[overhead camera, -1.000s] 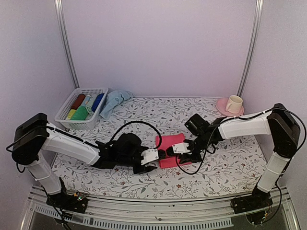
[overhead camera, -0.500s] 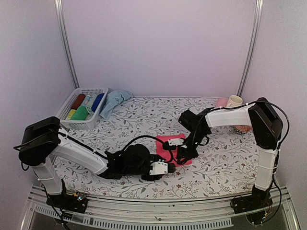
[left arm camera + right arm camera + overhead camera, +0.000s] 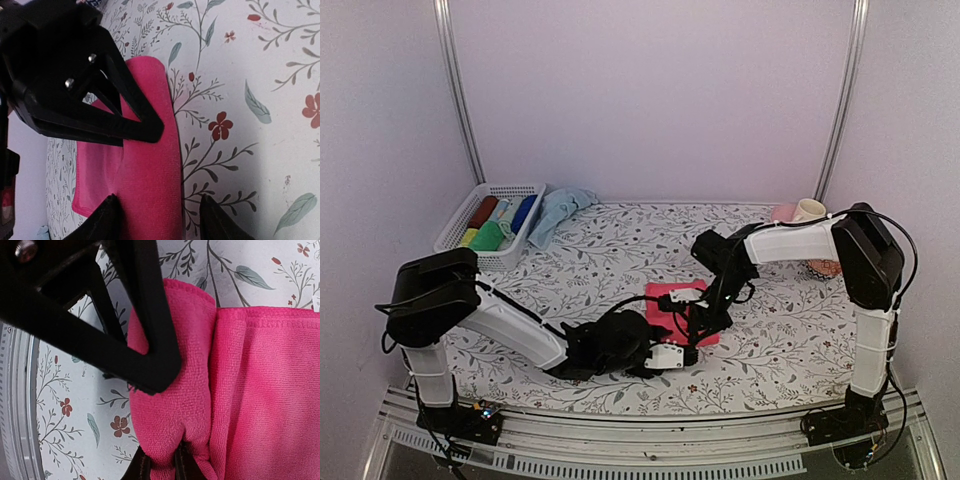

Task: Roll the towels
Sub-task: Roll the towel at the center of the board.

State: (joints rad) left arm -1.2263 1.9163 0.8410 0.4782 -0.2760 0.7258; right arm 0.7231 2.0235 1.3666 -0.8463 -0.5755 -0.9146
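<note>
At pink towel [image 3: 260, 390] edge, right gripper [image 3: 161, 462]

The right gripper [image 3: 682, 312] covers the pink towel's [image 3: 658, 296] middle. Beyond the towel, the right arm [image 3: 790, 243] hides the cup's [image 3: 809, 209] base.

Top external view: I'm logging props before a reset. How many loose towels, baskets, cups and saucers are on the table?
loose towels: 2 (pink towel, pale blue towel)
basket: 1
cup: 1
saucer: 1
Total: 5
</note>
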